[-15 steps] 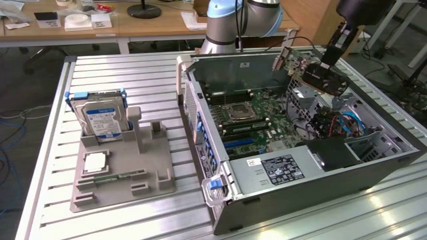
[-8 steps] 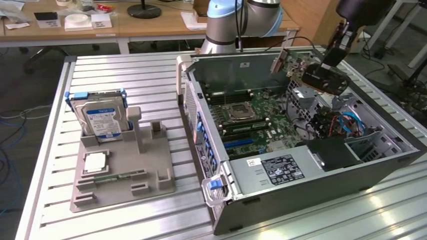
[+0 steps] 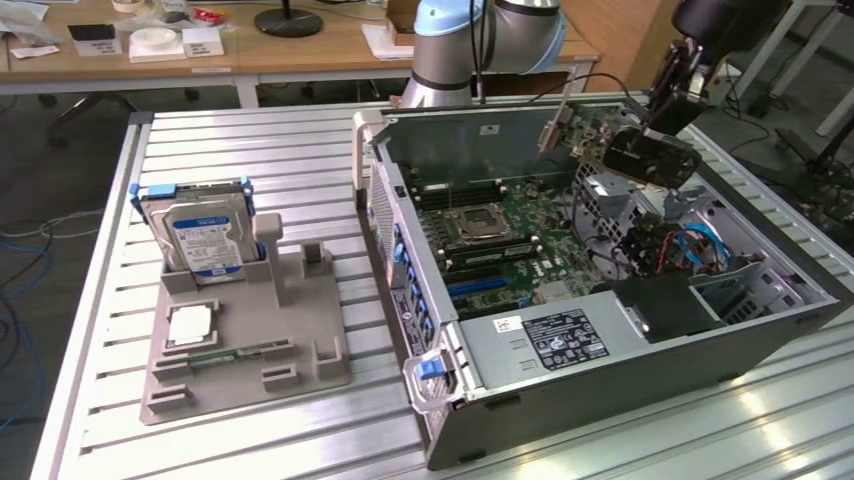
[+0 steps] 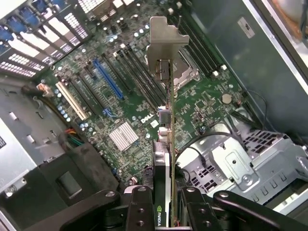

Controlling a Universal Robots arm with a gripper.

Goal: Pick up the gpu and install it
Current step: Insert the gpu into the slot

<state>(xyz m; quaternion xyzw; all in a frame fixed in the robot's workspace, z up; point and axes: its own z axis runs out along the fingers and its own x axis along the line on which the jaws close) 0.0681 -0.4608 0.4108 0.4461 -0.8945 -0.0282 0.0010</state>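
My gripper is shut on the gpu and holds it in the air over the open computer case, near the case's far right corner in the exterior view. The card's silver bracket points toward the case's back wall. In the wrist view the gpu is seen edge-on, with its bracket at the far end and my fingers clamped on either side of it. Below it lies the green motherboard with a blue slot and a white slot.
A grey holder on the slatted table at the exterior view's left carries a silver hard drive with a blue-white label. Inside the case are a metal drive cage, a black box, loose cables and the processor socket.
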